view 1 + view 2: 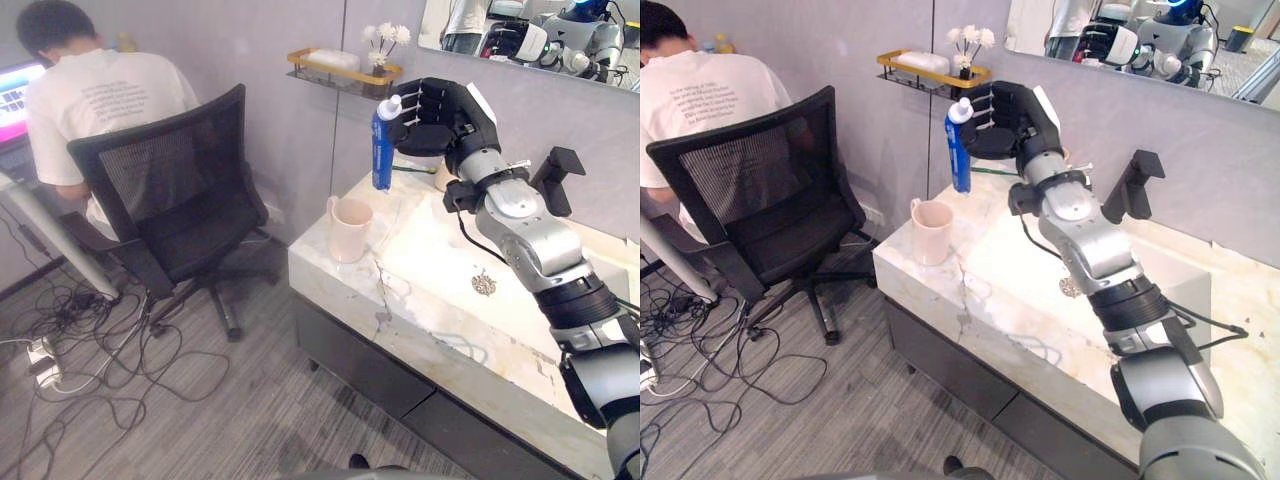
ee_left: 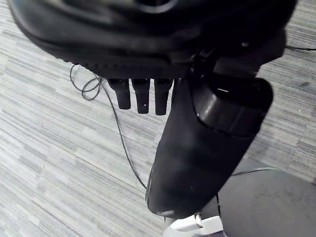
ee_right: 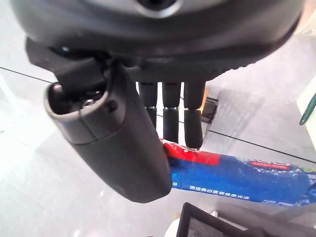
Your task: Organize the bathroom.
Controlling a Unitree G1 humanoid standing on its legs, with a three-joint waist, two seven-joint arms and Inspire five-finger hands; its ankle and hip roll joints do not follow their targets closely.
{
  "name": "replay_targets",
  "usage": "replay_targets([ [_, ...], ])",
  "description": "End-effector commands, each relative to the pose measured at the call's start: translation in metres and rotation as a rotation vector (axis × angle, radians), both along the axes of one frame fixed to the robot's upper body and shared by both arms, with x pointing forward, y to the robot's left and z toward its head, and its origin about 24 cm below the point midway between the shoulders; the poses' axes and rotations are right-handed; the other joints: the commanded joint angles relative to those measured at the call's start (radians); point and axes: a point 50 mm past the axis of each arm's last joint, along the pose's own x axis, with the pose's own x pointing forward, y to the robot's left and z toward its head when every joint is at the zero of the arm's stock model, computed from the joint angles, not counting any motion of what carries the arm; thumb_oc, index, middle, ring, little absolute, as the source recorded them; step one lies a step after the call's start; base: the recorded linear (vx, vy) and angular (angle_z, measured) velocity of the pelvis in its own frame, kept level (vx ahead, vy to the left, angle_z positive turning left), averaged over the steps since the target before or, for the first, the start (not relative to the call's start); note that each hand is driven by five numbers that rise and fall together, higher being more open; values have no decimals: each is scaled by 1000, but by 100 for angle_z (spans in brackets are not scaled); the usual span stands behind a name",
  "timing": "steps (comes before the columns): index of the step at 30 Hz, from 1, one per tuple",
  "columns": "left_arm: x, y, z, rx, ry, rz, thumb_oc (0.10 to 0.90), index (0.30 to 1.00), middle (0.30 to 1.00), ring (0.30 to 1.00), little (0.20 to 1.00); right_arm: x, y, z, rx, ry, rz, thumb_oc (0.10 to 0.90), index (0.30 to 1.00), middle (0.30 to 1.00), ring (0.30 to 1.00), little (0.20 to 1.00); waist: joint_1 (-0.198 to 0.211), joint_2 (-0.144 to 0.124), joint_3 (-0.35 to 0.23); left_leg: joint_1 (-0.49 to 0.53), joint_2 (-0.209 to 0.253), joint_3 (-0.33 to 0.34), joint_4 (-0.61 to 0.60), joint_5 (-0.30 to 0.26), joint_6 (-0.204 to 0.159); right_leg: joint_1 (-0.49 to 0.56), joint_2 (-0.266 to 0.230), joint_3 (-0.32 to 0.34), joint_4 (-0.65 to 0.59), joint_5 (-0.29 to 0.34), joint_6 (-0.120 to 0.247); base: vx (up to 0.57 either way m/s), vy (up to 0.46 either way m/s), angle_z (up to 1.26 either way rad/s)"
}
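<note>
mock bathroom set inside an office or lab, marble tabletop [image 1: 430,300] with sunken basin under the right hand [image 1: 435,118], black faucet [image 1: 556,178] and wall mirror [image 1: 530,40] just beyond it, gold wall shelf [image 1: 340,70] beside it, person [image 1: 95,95] on mesh office chair [image 1: 175,205] well apart, loose cables [image 1: 90,350] on floor
</note>
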Motion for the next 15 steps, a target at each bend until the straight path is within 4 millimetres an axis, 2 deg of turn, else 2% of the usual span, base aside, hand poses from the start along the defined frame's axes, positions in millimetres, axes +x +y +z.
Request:
replay_targets([
  [1, -23, 6, 1, 12, 78, 30, 800, 900, 900, 900, 900, -24, -5, 90, 138, -396, 33, 400, 300, 300, 300, 300, 48, -6, -98, 19, 10, 85, 116, -140, 40, -161, -20, 88, 103, 18, 89, 0, 0, 0],
  [15, -18, 1, 0, -9, 66, 36, 800, 900, 900, 900, 900, -19, -3, 86, 177, -355, 27, 400, 300, 300, 300, 300, 49, -6, -99, 16, 7, 85, 113, -138, 42, -156, -20, 88, 100, 14, 84, -8, 26, 0],
])
